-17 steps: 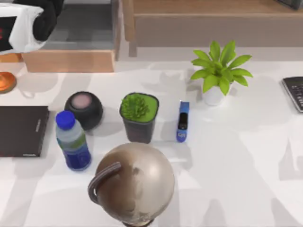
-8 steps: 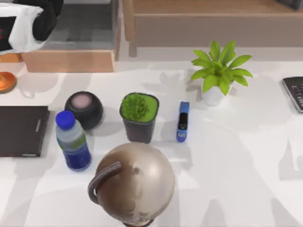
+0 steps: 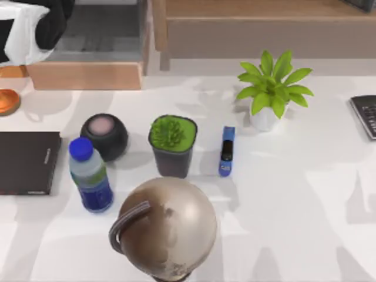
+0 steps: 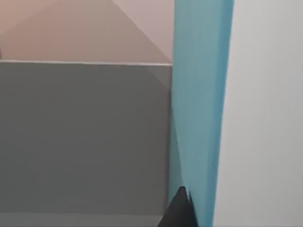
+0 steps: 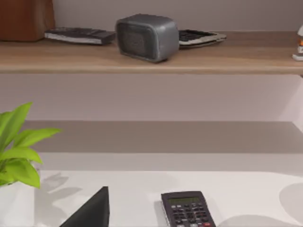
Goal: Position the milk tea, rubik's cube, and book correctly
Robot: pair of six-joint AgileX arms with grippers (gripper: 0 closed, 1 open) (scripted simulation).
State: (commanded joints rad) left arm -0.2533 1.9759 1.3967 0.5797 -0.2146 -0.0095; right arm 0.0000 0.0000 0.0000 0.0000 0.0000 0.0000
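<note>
1. The left gripper (image 4: 183,215) was clamped on the book (image 4: 199,104). One dark fingertip (image 4: 179,212) lay against the teal-blue cover, and the opposite one was hidden behind the book.
2. The book stood upright just beside a grey panel (image 4: 85,137), with a pinkish wall above the panel.
3. The left arm (image 3: 26,32) sat at the far left corner of the top view, over a wooden box (image 3: 88,73), and was cut off by the frame.
4. The right gripper (image 5: 92,210) hung low over the table (image 3: 294,205), near the calculator (image 5: 187,208); whether it was apart or together could not be told.
5. On the table stood one globe (image 3: 167,229), one water bottle (image 3: 88,176), one round dark speaker (image 3: 104,136) and one slim blue device (image 3: 227,150).
6. There were two plants: a succulent in a dark plant pot (image 3: 172,144), and a leafy plant (image 3: 273,88) in a white pot.
7. The globe stood nearest the camera, just in front of the dark plant pot, and its base was cut off.
8. One thin black book (image 3: 26,161) lay flat at the left edge, partly out of frame. An orange object (image 3: 7,101) behind it was too cropped to name.
9. The shelf (image 5: 151,59) held one grey box (image 5: 147,37) between two flat dark items.
</note>
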